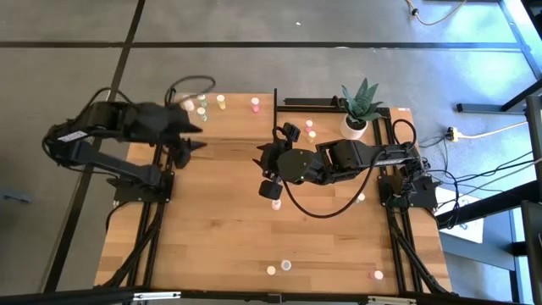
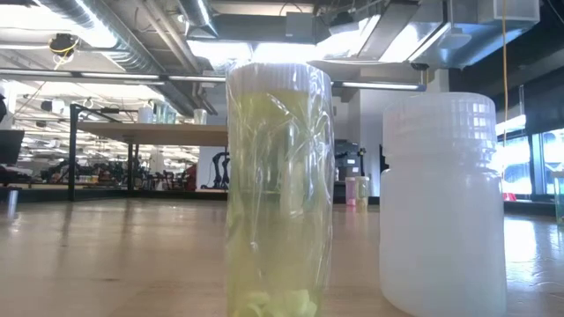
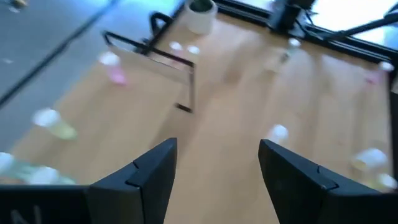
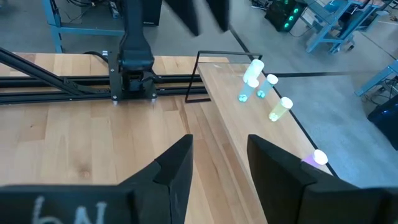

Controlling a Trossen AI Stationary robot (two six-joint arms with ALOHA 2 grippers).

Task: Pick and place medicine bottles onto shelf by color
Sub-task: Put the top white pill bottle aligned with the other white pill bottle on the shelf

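- Left gripper hangs near the shelf at the tabletop's far edge, jaws parted, nothing between them.
- Right gripper sits mid-table, jaws apart and empty, a pink-topped bottle just beside it.
- Several medicine bottles stand on the shelf; others stand along the near edge.
- Risk: a descending finger tips the tiny bottle and it rolls.
- Risk: the left arm sweeps the shelved bottles off.

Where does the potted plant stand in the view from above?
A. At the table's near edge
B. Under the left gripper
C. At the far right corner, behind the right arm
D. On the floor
C: the potted plant stands at the table's far right corner, just behind the right arm.
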